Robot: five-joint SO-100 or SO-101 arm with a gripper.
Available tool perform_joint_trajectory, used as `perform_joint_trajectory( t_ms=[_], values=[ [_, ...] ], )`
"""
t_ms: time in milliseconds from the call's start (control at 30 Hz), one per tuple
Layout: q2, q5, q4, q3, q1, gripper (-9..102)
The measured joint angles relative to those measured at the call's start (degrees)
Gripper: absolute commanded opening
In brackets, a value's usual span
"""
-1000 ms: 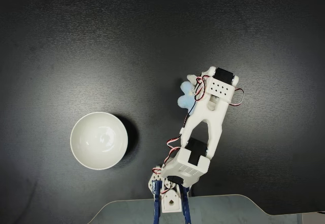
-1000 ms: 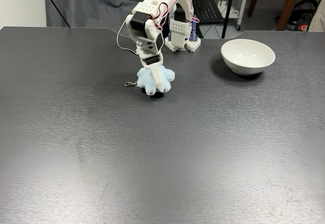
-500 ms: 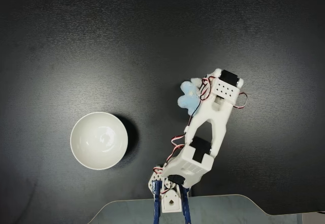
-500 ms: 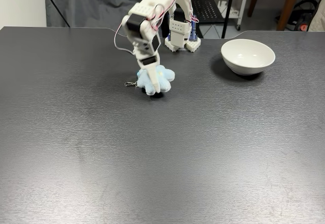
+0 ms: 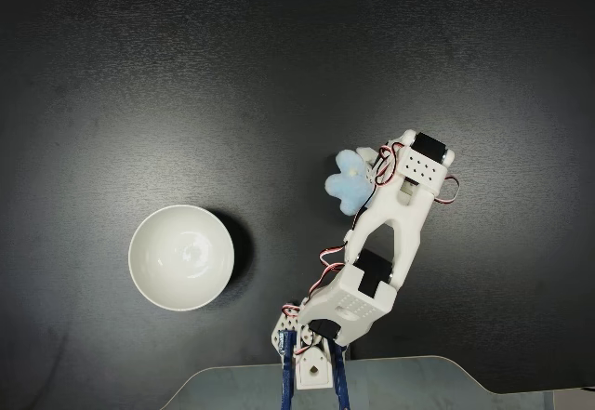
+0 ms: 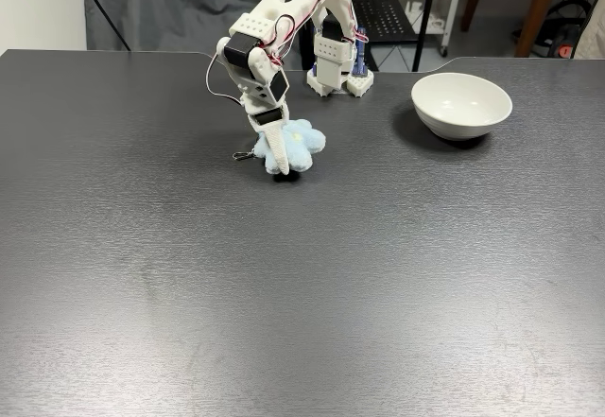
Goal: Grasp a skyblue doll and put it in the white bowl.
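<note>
The skyblue doll (image 6: 295, 143) is a fluffy pale-blue plush with stubby lobes. It sits on the dark table, tilted, with a small shadow under it. My gripper (image 6: 281, 159) is open at the doll, one white finger running down its front. A small metal clasp (image 6: 243, 157) sticks out to the left. In the top-down fixed view the doll (image 5: 350, 181) peeks out left of my wrist block (image 5: 416, 166). The white bowl (image 6: 463, 126) stands empty to the right of the doll; from above, the bowl (image 5: 149, 238) lies to the lower left.
My arm's base (image 6: 336, 69) is fixed at the table's far edge, between doll and bowl. From above, the base (image 5: 311, 365) sits at the bottom on a grey plate (image 5: 418, 387). Behind the table are a black rack (image 6: 383, 10) and wooden legs (image 6: 544, 1).
My wrist has swung left in the front view, right in the top-down view. The doll shifted slightly on the table. The bowl stayed put.
</note>
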Motion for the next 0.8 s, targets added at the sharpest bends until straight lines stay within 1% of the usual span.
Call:
perform_joint_trajectory(
  t_ms=[233,333,400,500,700,733,800],
  values=[
    [0.0,0.0,0.0,0.0,-0.6,64],
    [0.0,0.0,0.0,0.0,-0.7,60],
    [0.0,0.0,0.0,0.0,-1.1,54],
    [0.0,0.0,0.0,0.0,-3.6,40],
    [0.0,-0.1,0.0,0.0,-5.6,1],
    [0.0,0.1,0.0,0.0,-5.7,-3],
    [0.0,0.3,0.0,0.0,-5.7,-2]
  ],
)
